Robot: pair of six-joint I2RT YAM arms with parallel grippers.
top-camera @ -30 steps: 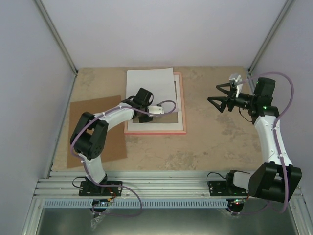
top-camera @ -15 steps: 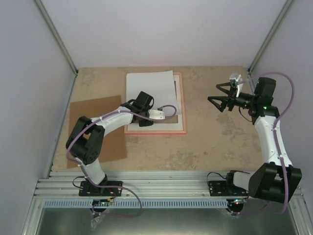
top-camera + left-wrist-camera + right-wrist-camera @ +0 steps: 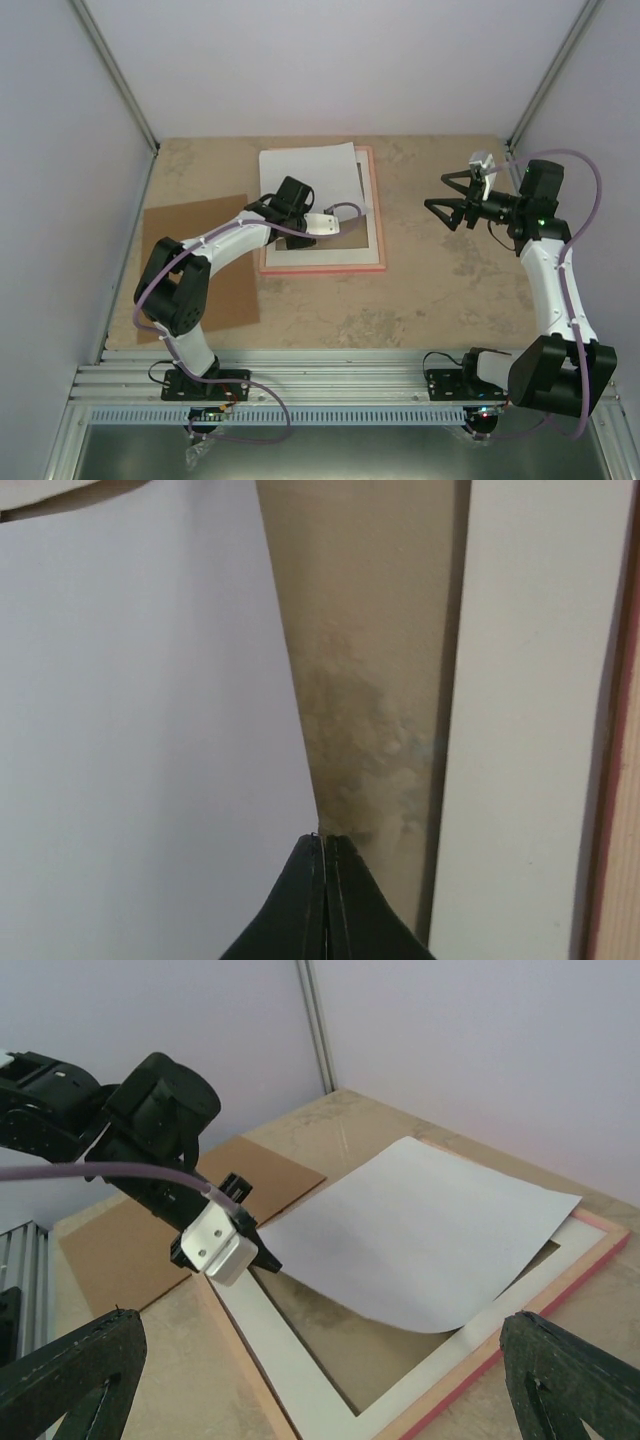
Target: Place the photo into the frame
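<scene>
Top view: you look down from above and behind both arm bases, whole table (image 3: 450, 300) in shot. Left wrist view: very close, lens low over the photo (image 3: 150, 730) and frame (image 3: 630, 880), facing steeply down at them. Right wrist view: farther off, looking leftward across the table. It shares photo, frame and left arm (image 3: 150, 1110) with your top view.
</scene>
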